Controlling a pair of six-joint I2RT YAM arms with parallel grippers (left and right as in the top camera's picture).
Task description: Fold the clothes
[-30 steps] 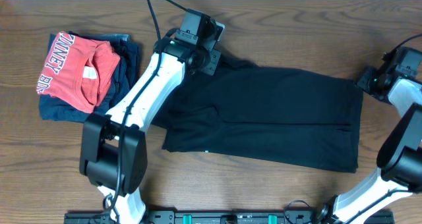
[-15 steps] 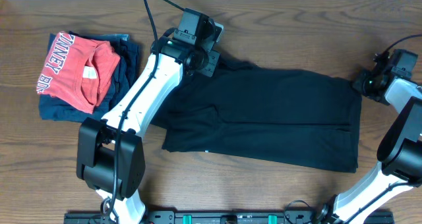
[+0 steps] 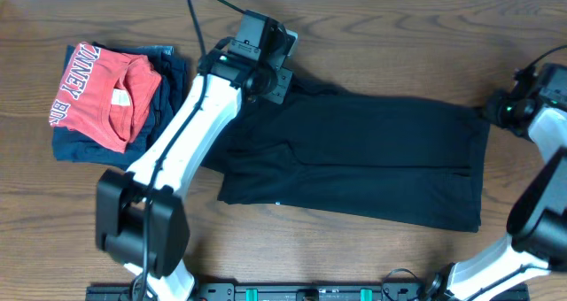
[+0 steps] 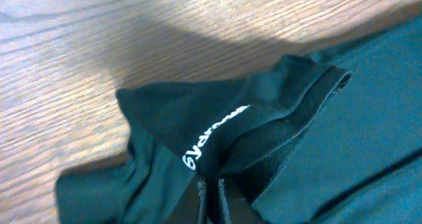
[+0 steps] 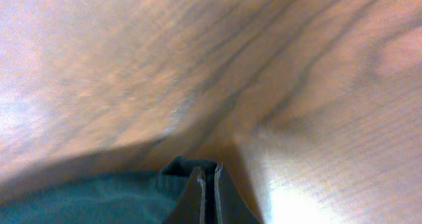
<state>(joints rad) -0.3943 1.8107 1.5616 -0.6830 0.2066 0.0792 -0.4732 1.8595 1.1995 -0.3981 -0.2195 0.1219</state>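
Observation:
The clothes, a black shirt (image 3: pixel 372 159), lie flat across the middle of the table in the overhead view. My left gripper (image 3: pixel 285 78) is at the shirt's far left corner and shut on a bunched fold of it. In the left wrist view the fabric (image 4: pixel 277 138) with white lettering (image 4: pixel 211 137) rises from the shut left gripper (image 4: pixel 211 182). My right gripper (image 3: pixel 493 113) is at the shirt's far right corner. In the right wrist view it (image 5: pixel 209 174) is shut on a small dark tip of the shirt (image 5: pixel 188 166).
A red shirt with white letters (image 3: pixel 97 93) lies on a folded navy garment (image 3: pixel 173 75) at the far left. Bare wooden table (image 3: pixel 354 248) surrounds the black shirt. The arm bases stand at the near edge.
The right gripper has shut on the shirt's far right corner. The left arm's elbow has shifted slightly left while its gripper keeps its hold at the same corner.

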